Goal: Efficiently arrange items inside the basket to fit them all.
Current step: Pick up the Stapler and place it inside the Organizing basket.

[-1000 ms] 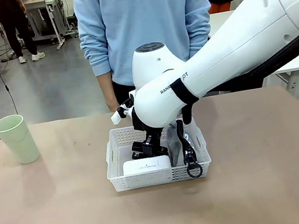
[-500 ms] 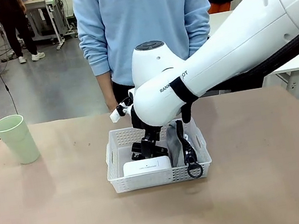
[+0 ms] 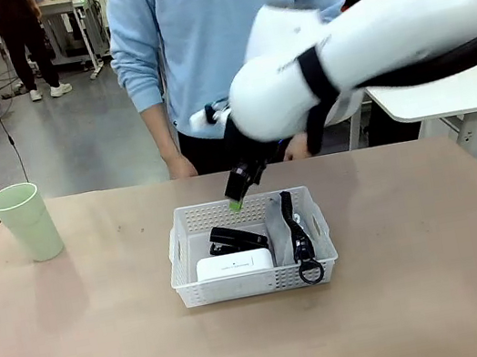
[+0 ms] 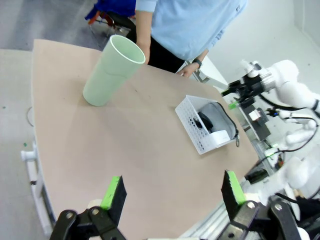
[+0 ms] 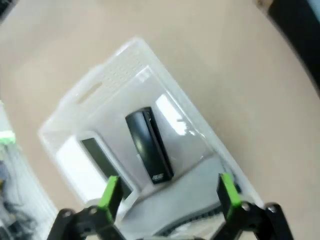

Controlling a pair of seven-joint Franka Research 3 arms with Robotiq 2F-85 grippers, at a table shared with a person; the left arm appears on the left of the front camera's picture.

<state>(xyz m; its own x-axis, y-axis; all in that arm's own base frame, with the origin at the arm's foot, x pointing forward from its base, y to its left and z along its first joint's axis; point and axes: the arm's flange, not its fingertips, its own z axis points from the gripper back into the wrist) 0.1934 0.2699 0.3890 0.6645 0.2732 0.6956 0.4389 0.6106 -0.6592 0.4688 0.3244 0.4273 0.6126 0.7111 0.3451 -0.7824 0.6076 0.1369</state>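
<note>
Jaws of the right gripper [image 5: 165, 192] stand fully apart and hold nothing; the gripper hangs just above the far rim of the basket [image 3: 239, 286]. The left gripper [image 4: 172, 192] is likewise spread wide and empty, high over the table [image 3: 111, 349]. The right arm crosses in front of a person [image 3: 224, 42] standing at the far edge. A pale green cup [image 3: 27, 222] stands upright at the table's left, well apart from the basket. Inside the white lattice basket, a white device [image 3: 233, 263] lies against the near wall, a black object [image 3: 237, 237] lies just behind it, and a grey pouch [image 3: 277, 232] stands on edge along the right side, its zipper ring hanging over the near rim. One second earlier the right gripper was down inside the basket at the black object; it has since lifted clear.
</note>
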